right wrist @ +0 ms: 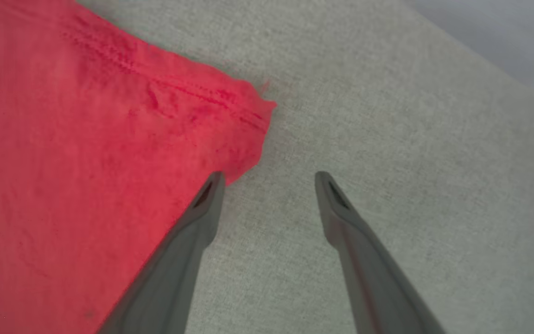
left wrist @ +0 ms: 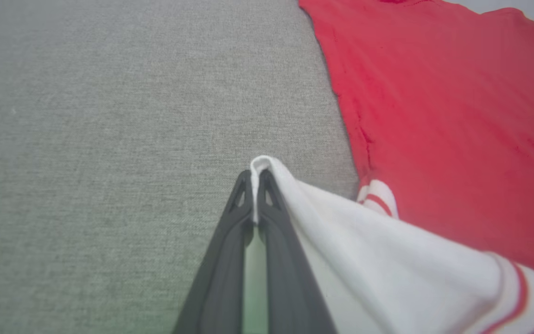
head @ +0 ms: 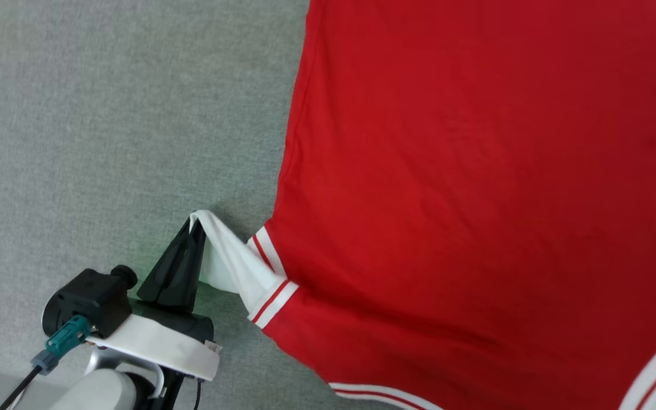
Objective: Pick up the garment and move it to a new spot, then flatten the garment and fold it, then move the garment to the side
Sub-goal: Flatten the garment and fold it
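Flattening looks to be the step in hand. The left hand [left wrist: 254, 175] is pinched shut on the edge of the white sleeve [left wrist: 364, 232], and the red jersey [head: 476, 171] lies spread plain-side up on the grey bench [head: 106, 114] to its right. The right hand [right wrist: 269, 178] stands wide and empty, with a hem corner [right wrist: 248, 106] just ahead of one finger. The next move is probably to draw the sleeve outward, gently.

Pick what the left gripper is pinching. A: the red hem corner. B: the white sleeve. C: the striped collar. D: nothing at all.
B: the left gripper is shut on a fold of the white sleeve of the garment.
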